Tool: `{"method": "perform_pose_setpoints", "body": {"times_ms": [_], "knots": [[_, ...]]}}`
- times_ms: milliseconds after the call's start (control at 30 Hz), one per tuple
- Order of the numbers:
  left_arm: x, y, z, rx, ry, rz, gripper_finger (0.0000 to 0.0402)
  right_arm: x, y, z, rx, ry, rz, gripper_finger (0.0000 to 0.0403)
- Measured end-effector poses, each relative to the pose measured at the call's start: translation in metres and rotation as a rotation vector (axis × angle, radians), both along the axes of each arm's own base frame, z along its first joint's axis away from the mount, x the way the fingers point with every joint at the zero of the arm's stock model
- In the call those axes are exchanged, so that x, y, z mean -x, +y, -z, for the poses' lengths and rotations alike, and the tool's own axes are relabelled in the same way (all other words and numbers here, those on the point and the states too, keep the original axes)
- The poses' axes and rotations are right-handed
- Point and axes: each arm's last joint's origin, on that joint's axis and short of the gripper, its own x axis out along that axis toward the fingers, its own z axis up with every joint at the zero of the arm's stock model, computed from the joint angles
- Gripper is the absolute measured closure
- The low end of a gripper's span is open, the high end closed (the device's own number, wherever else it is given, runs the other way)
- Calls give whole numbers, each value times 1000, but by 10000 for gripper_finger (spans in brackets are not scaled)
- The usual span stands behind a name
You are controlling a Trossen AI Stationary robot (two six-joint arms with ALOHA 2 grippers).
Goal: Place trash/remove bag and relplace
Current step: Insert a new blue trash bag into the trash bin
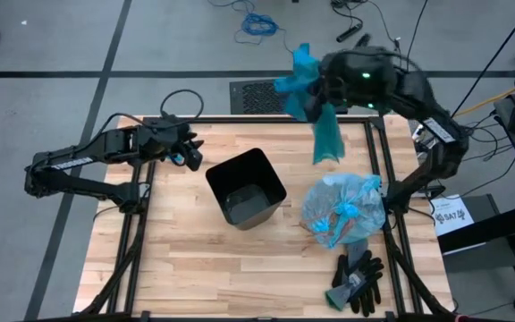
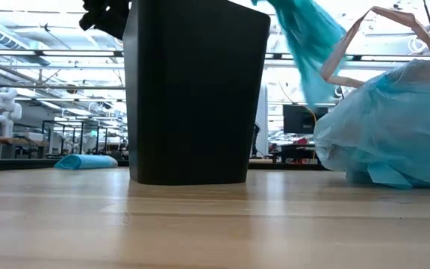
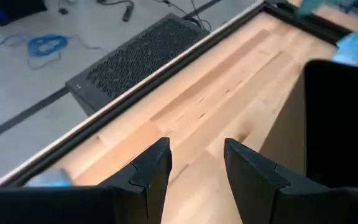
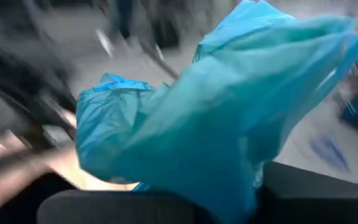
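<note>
The black bin (image 1: 246, 186) stands upright on the table's middle, with nothing showing inside. To its right the pale-blue bag (image 1: 345, 210) rests on the wood, bunched shut at the top, with brown trash (image 1: 336, 221) showing through it. My right gripper (image 1: 316, 89) is raised high over the table's far edge, shut on a darker teal plastic bag (image 1: 326, 139). That bag fills the right wrist view (image 4: 216, 130) and hides the fingers. My left gripper (image 3: 194, 168) hovers open beside the bin's far left corner, with nothing between its fingers. My right gripper holds the teal plastic bag by a bunched upper part (image 1: 307, 82); the bag itself hides the fingers, so the kind of hold does not show. The bag is lifted clear of the table and hangs slack below the gripper, its loose end (image 1: 327, 152) over the far edge.
A pair of black-and-grey gloves (image 1: 358, 279) lies near the table's front right. A blue bundle (image 2: 86, 161) lies on the table beyond the bin's left side. Dark frame rails (image 1: 378, 161) run along the table's edges. Bare wood lies left of and in front of the bin.
</note>
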Motion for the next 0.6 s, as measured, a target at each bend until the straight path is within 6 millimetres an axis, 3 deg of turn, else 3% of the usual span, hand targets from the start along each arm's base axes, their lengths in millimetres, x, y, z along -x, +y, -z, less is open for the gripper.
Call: {"method": "perform_pose_setpoints", "body": {"times_ms": [267,600], "knots": [[1,-1,2,26,19,38,249,-33,45,-29,160,-306,-200,403],[16,3,0,36,32,12,249,-84,87,-15,171,-389,-342,403]]}}
